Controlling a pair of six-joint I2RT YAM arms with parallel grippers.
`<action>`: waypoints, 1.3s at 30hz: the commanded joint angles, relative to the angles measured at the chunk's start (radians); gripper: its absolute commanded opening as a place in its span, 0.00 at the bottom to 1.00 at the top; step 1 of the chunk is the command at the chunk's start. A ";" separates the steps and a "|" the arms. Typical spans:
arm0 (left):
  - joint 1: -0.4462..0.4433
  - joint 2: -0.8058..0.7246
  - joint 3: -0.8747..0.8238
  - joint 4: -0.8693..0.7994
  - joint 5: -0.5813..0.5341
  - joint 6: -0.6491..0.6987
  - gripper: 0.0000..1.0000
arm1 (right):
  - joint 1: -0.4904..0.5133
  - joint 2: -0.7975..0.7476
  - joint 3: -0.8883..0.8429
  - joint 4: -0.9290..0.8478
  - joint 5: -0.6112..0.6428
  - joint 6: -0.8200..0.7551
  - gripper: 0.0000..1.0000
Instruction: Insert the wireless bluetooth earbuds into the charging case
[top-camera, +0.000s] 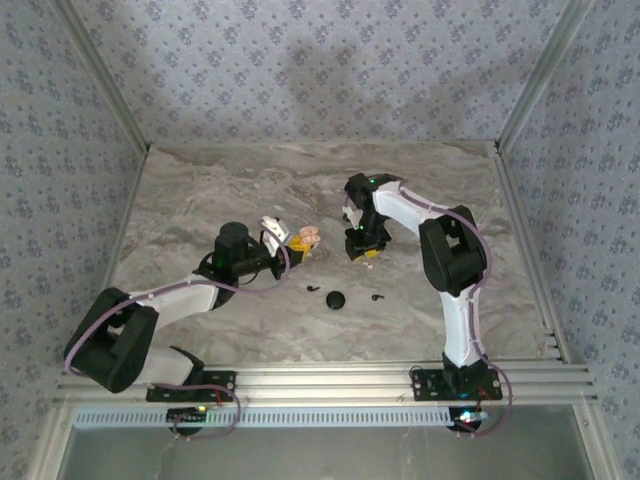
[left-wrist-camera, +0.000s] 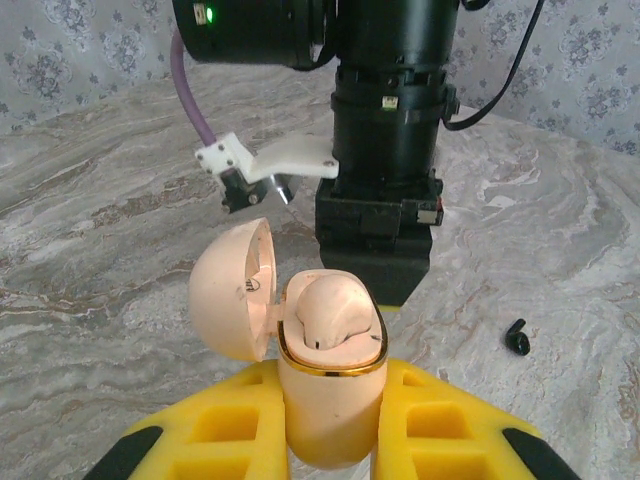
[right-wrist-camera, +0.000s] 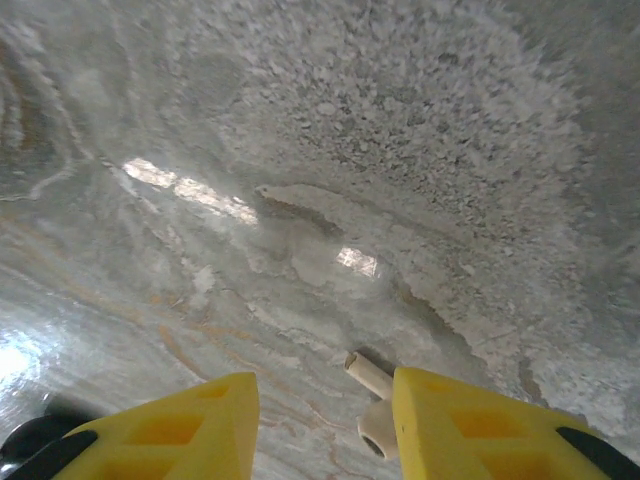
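Note:
My left gripper (left-wrist-camera: 330, 425) (top-camera: 297, 248) is shut on the cream charging case (left-wrist-camera: 330, 390) (top-camera: 310, 238). The case stands upright between the yellow fingers with its lid swung open to the left. To the right of the case, my right gripper (top-camera: 365, 250) (right-wrist-camera: 320, 405) hangs low over the table with its jaws open. A small cream earbud with a short stem (right-wrist-camera: 378, 388) lies on the table, partly hidden by its right finger. Two tiny black earbuds (top-camera: 313, 290) (top-camera: 377, 297) lie on the table nearer the arm bases. One of the black earbuds (left-wrist-camera: 517, 338) lies to the right of the case.
A round black puck (top-camera: 336, 299) lies between the two black earbuds. The marble table (top-camera: 200, 190) is walled by patterned panels at the back and sides, with aluminium rails (top-camera: 330, 380) along the near edge.

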 joint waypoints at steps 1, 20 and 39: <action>0.007 -0.018 0.019 0.008 0.013 0.003 0.11 | 0.007 0.015 0.021 -0.035 0.009 -0.016 0.42; 0.010 -0.020 0.012 0.001 0.016 0.012 0.11 | 0.024 0.033 -0.031 -0.029 -0.029 -0.035 0.35; 0.011 -0.025 0.000 0.012 0.024 0.007 0.11 | 0.081 -0.128 -0.088 -0.080 -0.067 -0.021 0.37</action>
